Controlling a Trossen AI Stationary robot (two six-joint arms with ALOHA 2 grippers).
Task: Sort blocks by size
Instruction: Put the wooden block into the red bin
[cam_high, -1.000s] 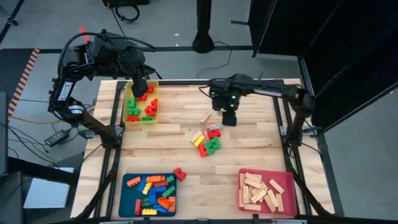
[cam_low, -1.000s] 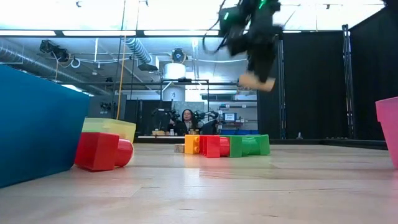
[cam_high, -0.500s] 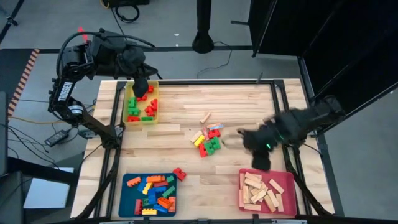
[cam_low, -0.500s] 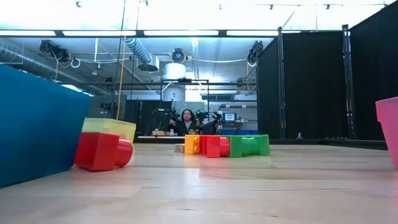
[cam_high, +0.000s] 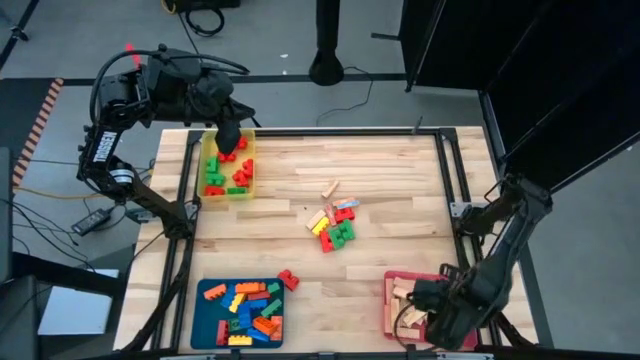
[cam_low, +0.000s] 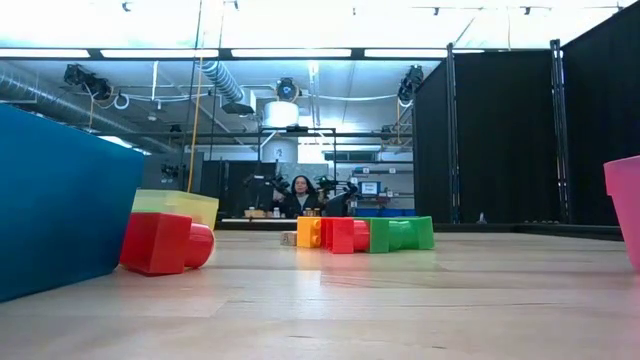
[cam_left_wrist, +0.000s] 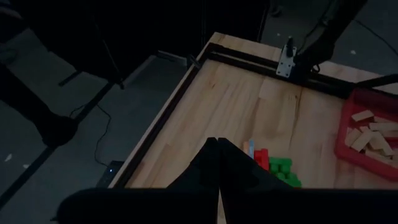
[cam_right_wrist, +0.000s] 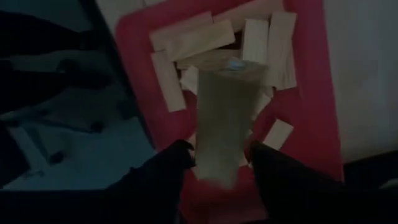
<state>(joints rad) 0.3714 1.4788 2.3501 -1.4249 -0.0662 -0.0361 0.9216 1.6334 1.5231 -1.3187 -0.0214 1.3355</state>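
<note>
We see the pale wooden desk (cam_high: 380, 180) carrying three flat trays: a blue tray (cam_high: 207, 318) at the near left, a pink tray (cam_high: 390, 312) at the near right and a yellow tray (cam_high: 247, 176) at the far left. The blocks are spread among them. The blue tray holds a jumble of studded plastic bricks (cam_high: 250, 308) in orange, yellow, blue, green and red; the yellow tray holds red and green bricks (cam_high: 228, 173); the pink tray holds plain pale wooden bars (cam_right_wrist: 199, 40), flat and oblong, lying crisscross. Near the middle of the desk sits a small cluster (cam_high: 332, 226) of yellow, red and green bricks, with one wooden bar (cam_high: 330, 188) just beyond it, and a red brick (cam_high: 288, 279) lies just beside the blue tray. The right gripper (cam_high: 432, 310) hangs over the pink tray with one wooden bar (cam_right_wrist: 224, 118) between its parted fingers (cam_right_wrist: 273, 171); we cannot tell whether they press it. The left gripper (cam_high: 228, 138) hovers over the yellow tray, its fingers pressed together on nothing.
</note>
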